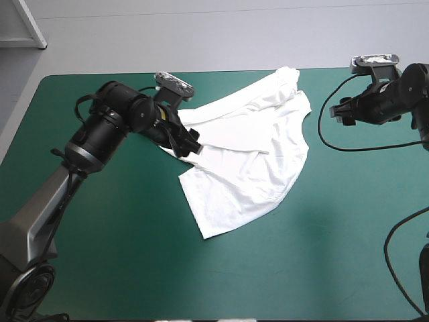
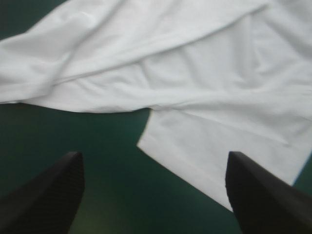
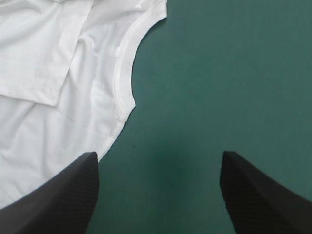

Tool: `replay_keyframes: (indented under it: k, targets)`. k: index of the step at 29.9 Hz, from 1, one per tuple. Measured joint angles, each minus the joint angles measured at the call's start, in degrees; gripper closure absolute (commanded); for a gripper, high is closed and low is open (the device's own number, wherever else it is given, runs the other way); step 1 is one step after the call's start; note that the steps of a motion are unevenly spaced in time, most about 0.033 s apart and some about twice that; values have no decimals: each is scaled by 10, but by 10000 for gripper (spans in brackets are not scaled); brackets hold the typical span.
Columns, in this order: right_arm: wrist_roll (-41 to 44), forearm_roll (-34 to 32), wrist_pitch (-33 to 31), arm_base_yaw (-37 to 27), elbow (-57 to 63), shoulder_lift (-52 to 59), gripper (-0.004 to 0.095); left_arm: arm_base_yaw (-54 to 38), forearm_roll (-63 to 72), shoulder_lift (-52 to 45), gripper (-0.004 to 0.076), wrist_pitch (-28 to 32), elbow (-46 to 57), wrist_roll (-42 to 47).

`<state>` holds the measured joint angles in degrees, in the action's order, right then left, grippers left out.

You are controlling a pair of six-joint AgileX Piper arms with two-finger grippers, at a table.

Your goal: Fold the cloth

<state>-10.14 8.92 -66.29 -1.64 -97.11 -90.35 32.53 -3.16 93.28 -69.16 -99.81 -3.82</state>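
One white T-shirt (image 1: 248, 161) lies rumpled on the teal-green table (image 1: 134, 261), between two empty, open-jawed grippers: the left gripper (image 2: 153, 155) at its left edge, the right gripper (image 3: 158, 153) off its far right.

your table (image 1: 134, 268), teal-green cover, fills most of high view; far corners rounded. beyond far edge you see pale grey floor (image 1: 214, 33). white frame (image 1: 20, 43) stands off far left corner. light even, diffuse.
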Motion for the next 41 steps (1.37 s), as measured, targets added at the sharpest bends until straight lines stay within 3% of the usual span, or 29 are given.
replay_keyframes:
  k: [14,30,34,41]
  targets:
    - [0,23,10,0,0,0,260,151,54,42,147,54,145,-19]
    - [-2,43,27,0,0,-29,260,170,46,155,157,76,163,-49]
    - [-2,44,43,0,0,-46,260,170,50,165,280,78,163,-49]
    - [-2,49,55,0,-18,-101,330,170,43,175,575,77,159,-47]
